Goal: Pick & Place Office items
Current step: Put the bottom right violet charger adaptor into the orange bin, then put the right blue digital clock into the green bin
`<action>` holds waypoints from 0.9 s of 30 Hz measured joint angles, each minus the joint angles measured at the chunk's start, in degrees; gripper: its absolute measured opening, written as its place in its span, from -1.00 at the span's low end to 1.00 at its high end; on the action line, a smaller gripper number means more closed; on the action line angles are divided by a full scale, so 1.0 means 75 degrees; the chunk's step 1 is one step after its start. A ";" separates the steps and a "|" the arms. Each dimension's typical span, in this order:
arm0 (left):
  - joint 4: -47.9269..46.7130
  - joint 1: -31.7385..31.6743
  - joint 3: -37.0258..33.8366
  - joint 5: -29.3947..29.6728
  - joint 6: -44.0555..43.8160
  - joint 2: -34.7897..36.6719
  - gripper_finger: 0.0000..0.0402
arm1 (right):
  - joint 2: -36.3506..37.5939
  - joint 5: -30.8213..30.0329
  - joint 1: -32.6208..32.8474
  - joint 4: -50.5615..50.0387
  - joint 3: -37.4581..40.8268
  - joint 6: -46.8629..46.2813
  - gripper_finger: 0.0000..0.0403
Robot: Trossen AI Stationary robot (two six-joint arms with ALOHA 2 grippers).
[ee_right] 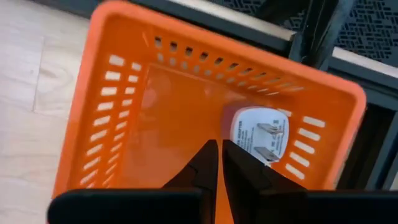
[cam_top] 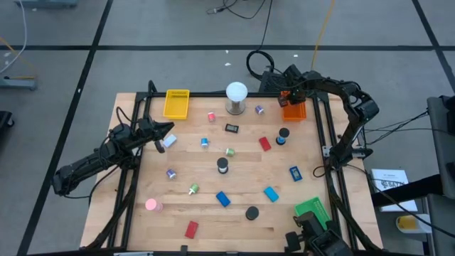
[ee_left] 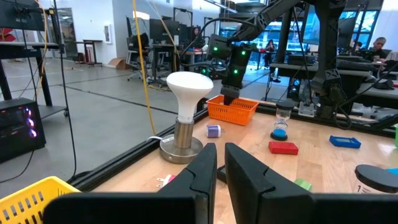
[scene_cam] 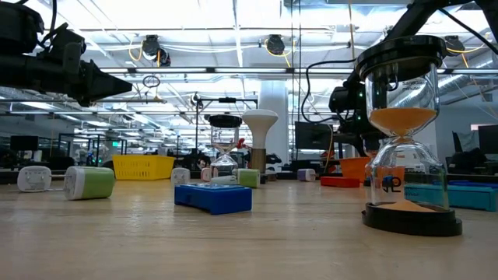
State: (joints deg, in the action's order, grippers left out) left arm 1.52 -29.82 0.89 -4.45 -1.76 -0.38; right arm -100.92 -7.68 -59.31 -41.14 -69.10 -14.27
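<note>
Office items are scattered on the wooden table (cam_top: 242,227): a red block (cam_top: 264,144), a blue block (cam_top: 222,200), an upright hourglass with a black cap, a pink piece (cam_top: 151,205) and small clip-like bits. My right gripper (ee_right: 220,155) points down into the orange tray (ee_right: 106,93) at the far right, shut, with nothing between its fingers. A white plug-like piece (ee_right: 261,140) lies on the tray's floor just beyond the fingertips. My left gripper (ee_left: 221,168) waits at the table's left edge, level and shut on nothing.
A white bulb on a metal base (cam_top: 236,96) stands at the far middle, left of the orange tray (cam_top: 293,110). A yellow tray (cam_top: 176,104) sits far left and a green tray (cam_top: 311,210) near right. An hourglass (cam_top: 283,135) stands near the orange tray.
</note>
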 joint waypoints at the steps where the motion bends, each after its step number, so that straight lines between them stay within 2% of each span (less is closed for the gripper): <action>1: 0.0001 -0.0001 -0.0002 0.0000 -0.0002 0.0002 -0.81 | 0.0000 -0.0005 0.0000 0.0027 0.0000 -0.0004 -0.92; 8: 0.0000 0.0002 0.0000 0.0000 -0.0002 0.0000 -0.81 | 0.0100 0.0017 0.0000 0.0317 0.0000 0.0037 -0.92; 13: 0.0000 0.0002 0.0000 0.0000 -0.0002 0.0002 -0.81 | 0.0894 0.0073 0.0121 0.0268 0.0054 0.0665 -0.93; 16: 0.0002 0.0002 -0.0003 0.0000 -0.0001 0.0002 -0.81 | 0.1802 0.0648 0.0430 0.0827 0.0552 0.1232 -0.96; 20: 0.0000 0.0002 0.0000 0.0000 -0.0002 0.0000 -0.81 | 0.3285 0.1585 0.0944 0.2266 0.1704 0.1533 -0.99; 27: 0.0002 0.0001 -0.0003 0.0000 0.0001 0.0003 -0.81 | 0.5730 0.2170 0.2071 0.4701 0.3699 0.1851 -1.00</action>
State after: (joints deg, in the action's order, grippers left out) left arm 1.53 -29.81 0.86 -4.45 -1.76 -0.36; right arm -57.95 8.60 -43.78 -5.88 -41.36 -0.39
